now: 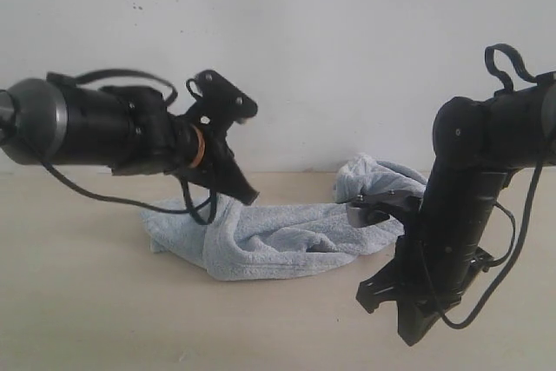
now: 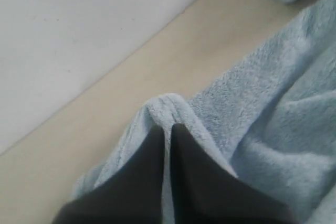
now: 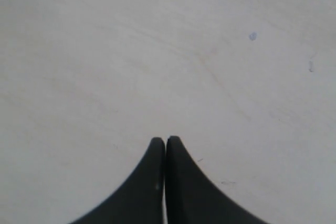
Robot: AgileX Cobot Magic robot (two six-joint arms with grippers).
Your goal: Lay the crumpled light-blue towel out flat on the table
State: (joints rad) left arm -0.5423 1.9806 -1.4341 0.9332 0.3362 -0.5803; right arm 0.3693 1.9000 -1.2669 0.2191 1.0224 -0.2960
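background: pale beige table (image 1: 78, 301) that runs to a white wall (image 1: 347, 41) with some small dark specks.
towel: light-blue towel (image 1: 269, 245), crumpled in a long low heap on the table, close to the wall.
left gripper: left gripper (image 2: 167, 128) has its jaws nearly together in the air above the towel, with nothing between them.
right gripper: right gripper (image 3: 166, 141) has its jaws together with nothing between them, over bare table.
exterior view only: the whole heap, one end bunched higher just behind the right arm (image 1: 469, 188).
left wrist view only: the thin slit between the empty jaws, with cloth beyond them.
right wrist view only: a small grey-blue dot (image 3: 252, 36) and faint scratches on the table.
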